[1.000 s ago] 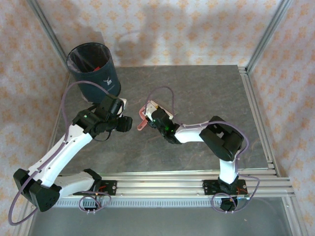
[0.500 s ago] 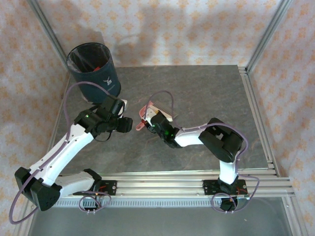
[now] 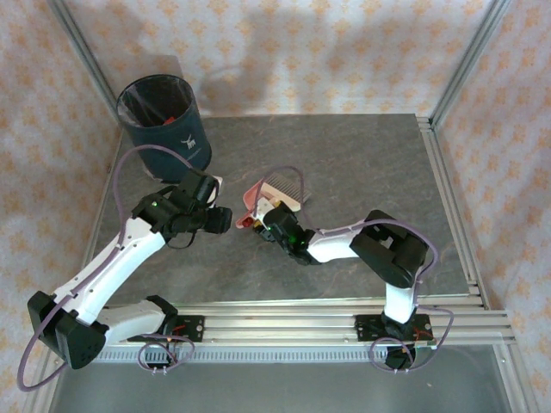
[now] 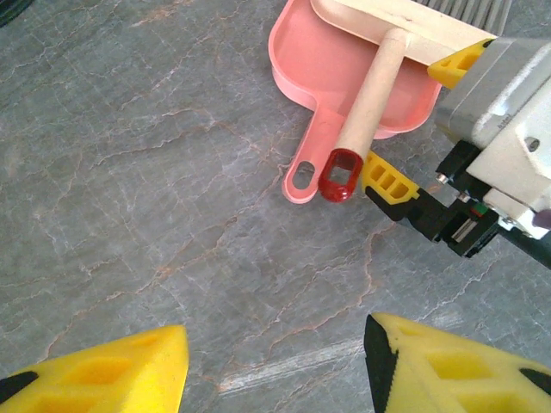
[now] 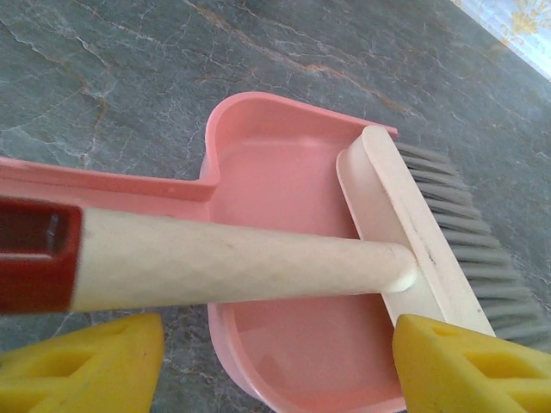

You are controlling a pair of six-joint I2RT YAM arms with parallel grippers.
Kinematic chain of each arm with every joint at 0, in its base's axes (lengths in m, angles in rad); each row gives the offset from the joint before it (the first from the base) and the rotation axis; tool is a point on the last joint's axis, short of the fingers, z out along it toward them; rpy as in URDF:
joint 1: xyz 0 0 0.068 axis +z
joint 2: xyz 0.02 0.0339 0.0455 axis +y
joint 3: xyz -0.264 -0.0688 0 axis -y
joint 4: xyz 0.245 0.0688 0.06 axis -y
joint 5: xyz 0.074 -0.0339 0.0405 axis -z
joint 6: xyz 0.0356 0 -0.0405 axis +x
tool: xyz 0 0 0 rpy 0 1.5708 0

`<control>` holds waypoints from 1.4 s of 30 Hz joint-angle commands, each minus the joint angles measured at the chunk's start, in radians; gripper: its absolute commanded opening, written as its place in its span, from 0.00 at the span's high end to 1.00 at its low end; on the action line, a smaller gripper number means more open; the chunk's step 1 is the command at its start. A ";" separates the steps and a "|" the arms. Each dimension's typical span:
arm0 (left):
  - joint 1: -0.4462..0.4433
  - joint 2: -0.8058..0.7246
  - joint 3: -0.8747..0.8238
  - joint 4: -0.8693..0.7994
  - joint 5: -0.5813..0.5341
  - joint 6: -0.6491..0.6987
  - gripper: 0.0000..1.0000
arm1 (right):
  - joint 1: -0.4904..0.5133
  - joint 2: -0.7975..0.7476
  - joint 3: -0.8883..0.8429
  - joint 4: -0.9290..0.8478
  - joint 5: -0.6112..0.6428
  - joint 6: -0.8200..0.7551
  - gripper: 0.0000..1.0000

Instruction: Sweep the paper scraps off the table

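Right claw (image 5: 275, 366) wider, table (image 4: 129, 172) grey-veined

Over at the far left corner of the table (image 3: 370, 163) stands the bin (image 3: 164, 127), well apart from everything else. Around the middle of the table lies the dustpan (image 3: 252, 196), its handle pointing toward the near edge. The brush (image 3: 284, 184) lies in it: head across the pan's far right end with the bristles sticking out past it, handle running back over the pan, and the two handle ends sit side by side. The left gripper (image 3: 222, 218) is just left of those ends, with bare table between them. The right gripper (image 3: 261, 224) is close up on their right.
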 commanded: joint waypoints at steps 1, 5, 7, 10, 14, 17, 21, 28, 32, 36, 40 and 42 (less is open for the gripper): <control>0.011 0.000 -0.011 0.028 -0.024 0.002 0.43 | 0.017 -0.068 -0.016 -0.026 0.026 0.032 0.29; 0.011 0.008 -0.018 0.040 -0.043 0.004 0.43 | 0.027 -0.112 -0.036 -0.057 0.035 0.044 0.28; 0.013 0.011 -0.023 0.051 -0.060 0.002 0.43 | 0.029 -0.137 -0.048 -0.072 0.051 0.058 0.28; 0.016 0.022 -0.030 0.078 -0.108 -0.008 0.43 | 0.030 -0.193 -0.083 -0.075 0.088 0.085 0.27; 0.017 0.034 -0.059 0.142 -0.208 -0.020 0.43 | 0.029 -0.269 -0.130 -0.094 0.148 0.113 0.27; 0.022 0.046 -0.080 0.191 -0.284 -0.021 0.43 | 0.030 -0.320 -0.166 -0.110 0.197 0.133 0.26; 0.030 0.062 -0.117 0.261 -0.396 -0.014 0.43 | 0.030 -0.376 -0.203 -0.140 0.279 0.159 0.26; 0.053 0.079 -0.180 0.361 -0.583 0.026 0.43 | 0.030 -0.445 -0.230 -0.192 0.488 0.194 0.26; 0.081 0.071 -0.237 0.437 -0.685 0.054 0.41 | 0.025 -0.473 -0.225 -0.237 0.634 0.212 0.25; 0.120 0.054 -0.297 0.528 -0.744 0.080 0.40 | -0.023 -0.504 -0.201 -0.349 0.725 0.284 0.25; 0.143 0.047 -0.363 0.656 -0.790 0.141 0.39 | -0.101 -0.564 -0.189 -0.447 0.739 0.374 0.25; 0.146 0.054 -0.390 0.709 -0.822 0.164 0.39 | -0.133 -0.595 -0.182 -0.486 0.732 0.402 0.25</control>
